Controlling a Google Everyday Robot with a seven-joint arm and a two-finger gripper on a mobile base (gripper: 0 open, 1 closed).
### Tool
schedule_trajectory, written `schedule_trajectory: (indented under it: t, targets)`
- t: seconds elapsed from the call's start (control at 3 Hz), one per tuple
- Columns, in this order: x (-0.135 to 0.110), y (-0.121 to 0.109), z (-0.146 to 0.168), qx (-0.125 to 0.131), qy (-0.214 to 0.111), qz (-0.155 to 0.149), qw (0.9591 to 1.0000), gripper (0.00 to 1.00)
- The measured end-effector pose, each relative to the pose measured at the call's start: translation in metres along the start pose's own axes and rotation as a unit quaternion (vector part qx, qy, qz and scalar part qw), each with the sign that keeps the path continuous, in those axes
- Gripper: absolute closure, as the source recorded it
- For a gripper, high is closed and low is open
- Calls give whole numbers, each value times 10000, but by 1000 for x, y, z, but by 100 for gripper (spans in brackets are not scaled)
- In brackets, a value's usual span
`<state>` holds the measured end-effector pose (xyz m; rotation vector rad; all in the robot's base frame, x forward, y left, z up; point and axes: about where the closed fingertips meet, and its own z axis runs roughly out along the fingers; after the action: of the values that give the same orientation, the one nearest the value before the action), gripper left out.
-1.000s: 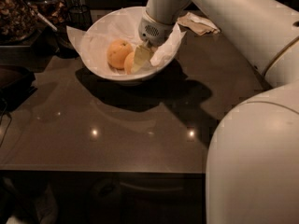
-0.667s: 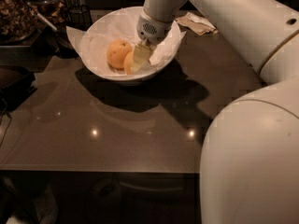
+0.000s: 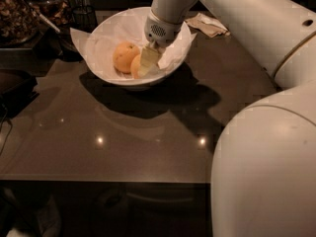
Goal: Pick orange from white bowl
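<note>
We find the end effector point(image 3: 144, 68) angled down into the white bowl point(image 3: 118, 79) at 5 o'clock, against the orange point(image 3: 134, 65), apparently to grasp it; we cannot tell its grip.

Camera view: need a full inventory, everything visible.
white bowl: one, white, lined with crinkled paper, at the back of the table
orange: one, yellow-orange, in the bowl, partly hidden by the gripper
rounder orange: one, orange, in the bowl, next to the first on the picture's left
crumpled paper: one, beige, on the table behind the bowl, toward the picture's right
containers: two, brown contents, top left corner
table: one, dark and glossy
arm: one, white, reaching in from the right
gripper: one, pale, down inside the bowl against the orange
</note>
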<state>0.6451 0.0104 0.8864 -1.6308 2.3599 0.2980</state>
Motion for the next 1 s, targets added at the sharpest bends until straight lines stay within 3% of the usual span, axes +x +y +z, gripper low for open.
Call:
schedule_trajectory:
  t: [1.0]
  targets:
    - [0, 0, 0, 0, 0, 0, 10000, 13]
